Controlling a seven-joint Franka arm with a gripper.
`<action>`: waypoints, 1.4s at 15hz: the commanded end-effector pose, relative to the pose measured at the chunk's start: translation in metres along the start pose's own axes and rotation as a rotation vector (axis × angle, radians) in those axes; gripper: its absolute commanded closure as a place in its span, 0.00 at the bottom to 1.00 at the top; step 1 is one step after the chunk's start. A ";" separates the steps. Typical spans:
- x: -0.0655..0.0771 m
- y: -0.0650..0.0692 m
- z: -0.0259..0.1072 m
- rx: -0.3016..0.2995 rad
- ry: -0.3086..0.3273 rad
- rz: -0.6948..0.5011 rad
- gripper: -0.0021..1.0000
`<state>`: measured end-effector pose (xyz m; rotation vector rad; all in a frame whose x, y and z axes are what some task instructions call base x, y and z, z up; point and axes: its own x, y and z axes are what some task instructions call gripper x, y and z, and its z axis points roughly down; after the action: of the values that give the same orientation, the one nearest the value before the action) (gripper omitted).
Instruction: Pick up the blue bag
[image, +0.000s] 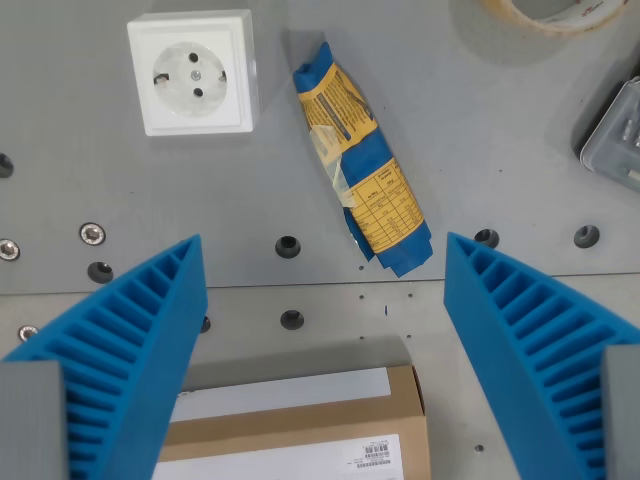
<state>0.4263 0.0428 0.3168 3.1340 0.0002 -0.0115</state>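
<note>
- The blue bag lies flat on the grey table, a long narrow packet with blue ends and a yellow printed panel down its middle, including a small table of figures near its lower end.
- It lies on a slant, its upper end toward the white socket and its lower end toward the wrist view's right, just above the seam between two table plates.
- My gripper hangs above the table with its jaws spread wide; nothing is between them.
- My two ribbed blue fingers rise from the bottom corners, and the bag sits beyond their tips, apart from both.
- The socket is just beside the bag's upper end, with a narrow gap.
- A cardboard box lies below the bag, well apart.
- At the top edge sits what may be a roll of tape, cut off; a grey object is at the right edge.
- Bare table lies to the bag's right.
</note>
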 end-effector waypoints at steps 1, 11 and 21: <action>0.000 0.000 -0.002 0.000 0.004 0.001 0.00; -0.001 0.003 0.008 -0.001 0.017 -0.063 0.00; -0.009 0.016 0.045 -0.010 0.090 -0.205 0.00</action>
<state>0.4233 0.0324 0.2765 3.1272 0.1268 -0.0547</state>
